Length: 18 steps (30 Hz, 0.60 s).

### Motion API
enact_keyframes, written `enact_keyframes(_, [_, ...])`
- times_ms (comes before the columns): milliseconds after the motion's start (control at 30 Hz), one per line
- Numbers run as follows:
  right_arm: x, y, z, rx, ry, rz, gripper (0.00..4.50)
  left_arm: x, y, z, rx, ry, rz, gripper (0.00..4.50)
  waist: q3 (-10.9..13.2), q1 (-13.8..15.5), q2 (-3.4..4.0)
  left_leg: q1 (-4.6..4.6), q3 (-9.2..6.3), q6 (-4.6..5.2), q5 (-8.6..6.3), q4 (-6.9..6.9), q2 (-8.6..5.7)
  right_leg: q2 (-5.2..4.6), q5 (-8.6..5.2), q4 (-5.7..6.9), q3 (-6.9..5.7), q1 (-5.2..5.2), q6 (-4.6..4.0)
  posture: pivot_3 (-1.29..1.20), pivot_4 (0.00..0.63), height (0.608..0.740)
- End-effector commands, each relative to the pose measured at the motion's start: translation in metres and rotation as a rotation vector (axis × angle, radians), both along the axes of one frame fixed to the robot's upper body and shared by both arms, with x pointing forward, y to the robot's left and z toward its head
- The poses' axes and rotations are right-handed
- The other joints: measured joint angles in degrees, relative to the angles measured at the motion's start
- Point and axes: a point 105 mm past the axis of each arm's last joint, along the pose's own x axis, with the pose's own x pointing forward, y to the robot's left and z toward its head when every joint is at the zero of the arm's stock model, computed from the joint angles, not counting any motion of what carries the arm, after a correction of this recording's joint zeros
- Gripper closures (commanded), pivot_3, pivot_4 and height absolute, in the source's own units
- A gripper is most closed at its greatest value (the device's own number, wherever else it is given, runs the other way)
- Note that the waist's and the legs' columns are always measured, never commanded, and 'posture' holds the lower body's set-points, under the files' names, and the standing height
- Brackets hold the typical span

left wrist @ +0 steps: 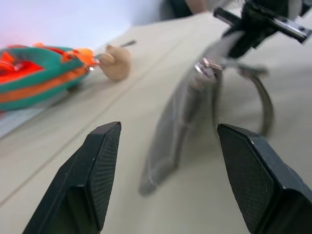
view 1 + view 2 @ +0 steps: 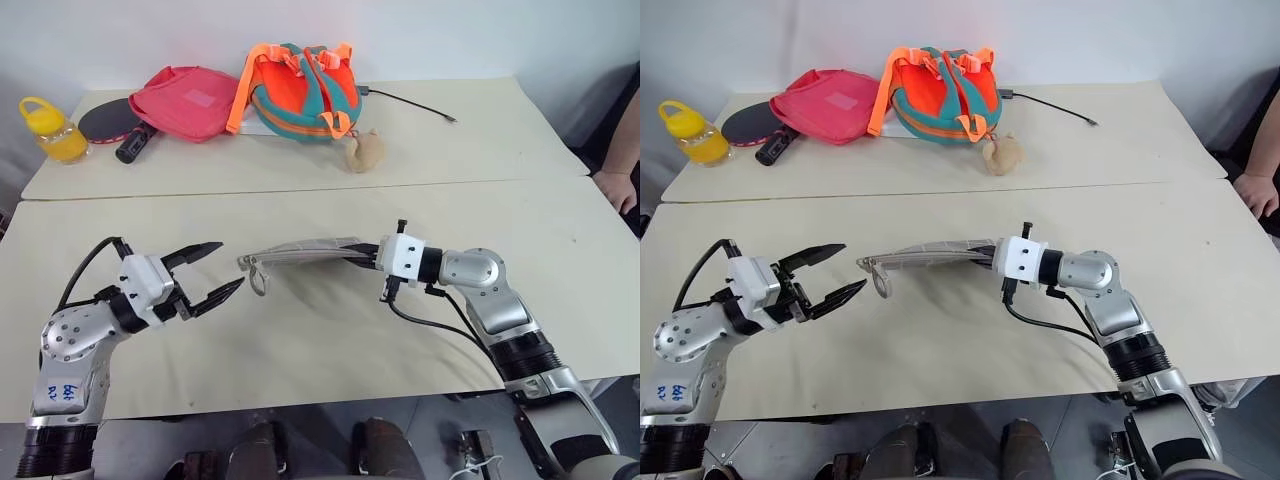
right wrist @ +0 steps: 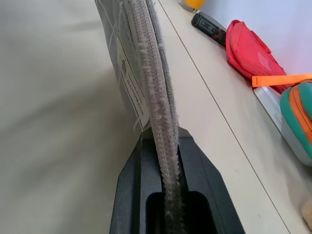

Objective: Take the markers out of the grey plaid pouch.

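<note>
Right hand [image 2: 368, 255] clamps the grey plaid pouch [image 2: 305, 253] aloft; left hand [image 2: 222, 270] spread, empty.

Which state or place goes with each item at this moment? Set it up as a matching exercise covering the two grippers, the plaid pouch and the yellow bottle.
Items:
1. left gripper
2. right gripper
3. grey plaid pouch
4. yellow bottle

States or places:
A. pinched at one end and held out level above the table
B. standing at the far left corner of the back table
C. open, fingers spread, facing the pouch's loop end
D. shut on the pouch's edge

Pairs: 1-C, 2-D, 3-A, 4-B
</note>
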Motion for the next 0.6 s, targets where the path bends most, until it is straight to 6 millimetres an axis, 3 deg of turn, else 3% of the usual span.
enact_keyframes(33, [-0.002,-0.003,0.011,0.028,-0.047,0.003,4.50,-0.007,0.004,0.010,0.029,-0.056,-0.014,1.15,0.00,0.04,0.00,0.00,0.00,0.00,0.00,0.01,0.00,0.00,0.00,0.00,0.00,0.00,0.00,0.00,0.150,0.740])
enact_keyframes(600, [-0.011,0.003,0.013,0.051,-0.029,0.055,4.50,0.003,0.005,-0.009,0.080,-0.048,0.007,1.15,0.00,0.03,0.00,0.00,0.00,0.00,0.00,0.00,0.00,0.00,0.00,0.00,0.00,0.00,0.00,0.00,0.150,0.740])
